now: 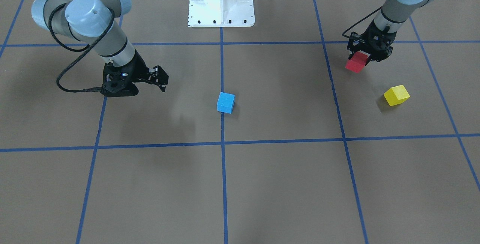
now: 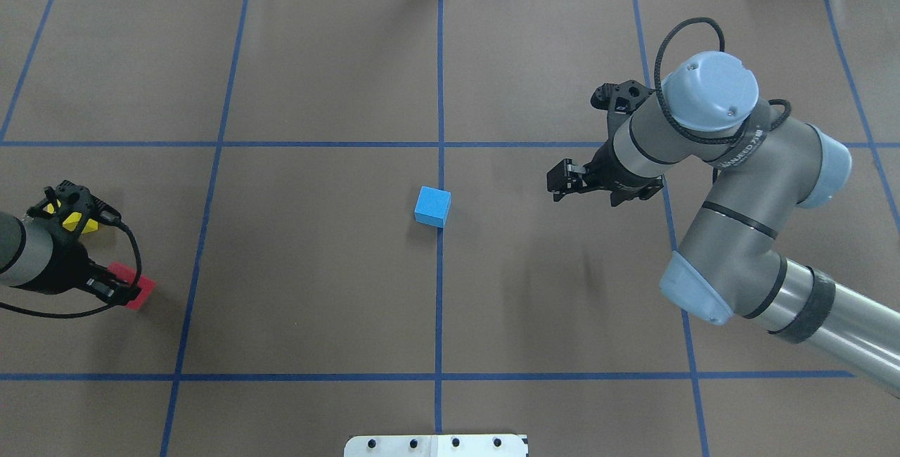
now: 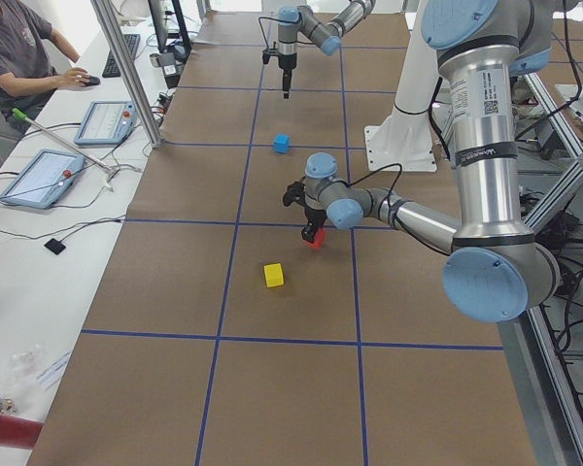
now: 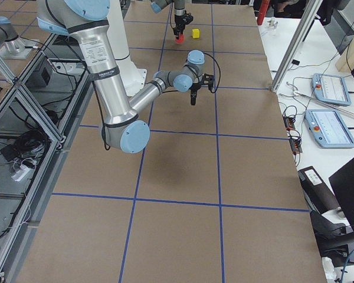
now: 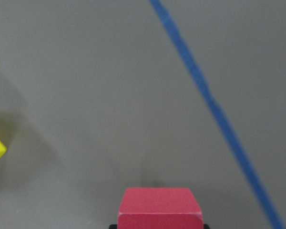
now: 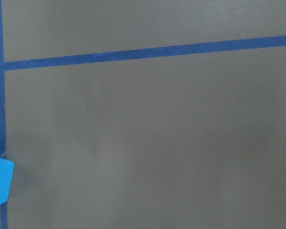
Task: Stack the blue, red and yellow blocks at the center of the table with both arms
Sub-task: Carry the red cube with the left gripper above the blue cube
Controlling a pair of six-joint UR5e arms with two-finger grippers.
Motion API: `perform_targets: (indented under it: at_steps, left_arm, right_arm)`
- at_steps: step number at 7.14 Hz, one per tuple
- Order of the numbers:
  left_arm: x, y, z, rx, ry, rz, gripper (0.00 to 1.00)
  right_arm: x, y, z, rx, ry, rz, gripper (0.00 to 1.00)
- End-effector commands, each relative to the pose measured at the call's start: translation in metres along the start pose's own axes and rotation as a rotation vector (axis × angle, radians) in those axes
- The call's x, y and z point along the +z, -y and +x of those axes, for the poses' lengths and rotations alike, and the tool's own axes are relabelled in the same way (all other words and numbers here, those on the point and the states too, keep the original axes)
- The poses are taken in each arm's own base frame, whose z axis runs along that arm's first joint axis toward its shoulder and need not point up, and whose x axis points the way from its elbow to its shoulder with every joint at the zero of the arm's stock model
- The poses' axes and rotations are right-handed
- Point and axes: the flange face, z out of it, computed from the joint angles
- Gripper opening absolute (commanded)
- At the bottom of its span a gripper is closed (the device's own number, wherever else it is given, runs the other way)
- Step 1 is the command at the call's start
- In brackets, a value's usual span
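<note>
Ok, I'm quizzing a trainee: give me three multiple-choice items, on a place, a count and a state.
1. The blue block sits: A on the centre tape line; B at a table corner; C on another block.
2. How many blocks are free of any claw? A one; B two; C three.
3. The left claw is: A empty; B shut on the red block; C shut on the blue block.
1A, it straddles the line; 2B, blue block and yellow block lie free; 3B, red sits between its fingers.
</note>
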Motion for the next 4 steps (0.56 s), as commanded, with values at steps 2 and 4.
perform_targets:
  at_steps: [2, 4]
  left_arm:
    - [-0.071, 0.171, 0.161, -0.210, 0.041, -0.044, 0.00]
    - [-0.072, 0.258, 0.231, -0.256, 0.034, -0.043, 0.00]
  right_arm:
    - [-0.022, 0.034, 0.107, -0.045, -0.091, 0.046, 1.00]
    - [-0.029, 0.039, 0.130, -0.043, -0.103, 0.048, 1.00]
